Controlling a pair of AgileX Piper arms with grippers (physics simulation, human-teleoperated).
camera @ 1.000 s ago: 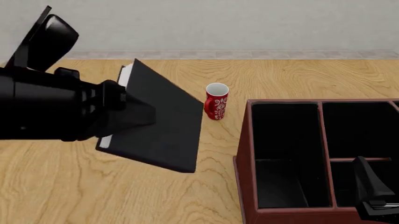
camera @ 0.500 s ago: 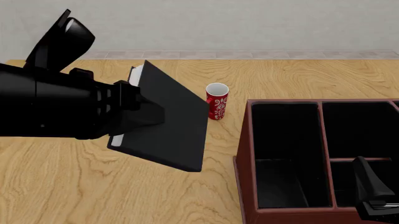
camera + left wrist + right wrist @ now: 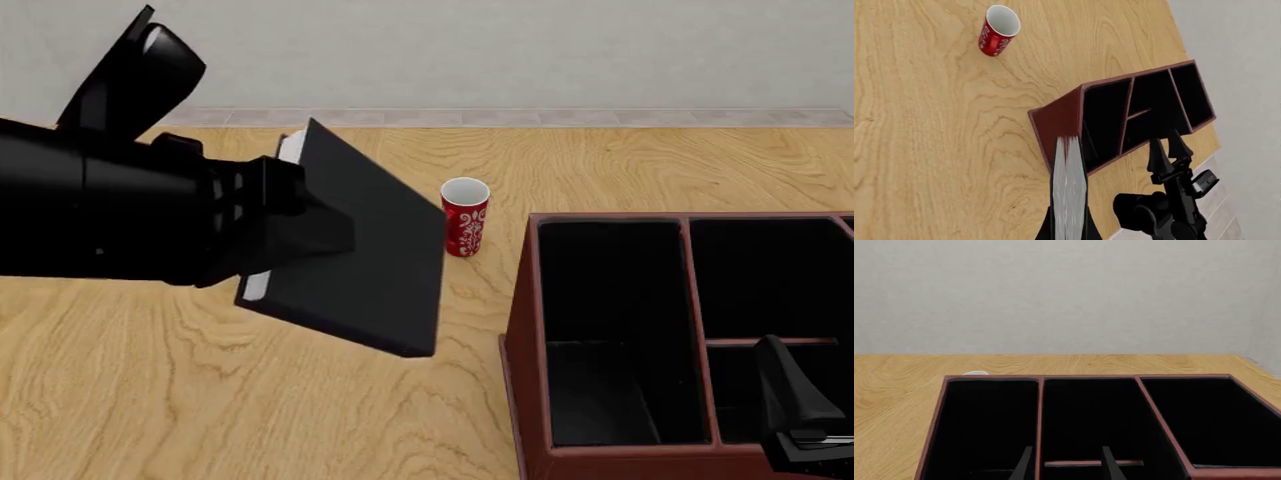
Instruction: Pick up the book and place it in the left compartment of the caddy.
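Observation:
My left gripper [image 3: 318,236] is shut on the black book [image 3: 371,262] and holds it tilted in the air above the table, left of the caddy. In the left wrist view the book's white page edges [image 3: 1069,187] point toward the caddy [image 3: 1054,119]. The reddish-brown caddy [image 3: 525,330] stands at the right. Its long left compartment [image 3: 614,320] is black inside and holds nothing; it also shows in the right wrist view [image 3: 981,425]. My right gripper [image 3: 801,410] is open over the caddy's near edge, holding nothing, with its fingers [image 3: 1023,462] over the middle section.
A red patterned mug [image 3: 463,217] stands upright on the table between the book and the caddy's far left corner; it also shows in the left wrist view [image 3: 997,30]. A crossbar [image 3: 1091,463] splits the caddy's middle section. A wall [image 3: 534,50] backs the table.
My left arm has carried the book a little to the right and upward, closer to the mug and caddy. The right arm has not moved.

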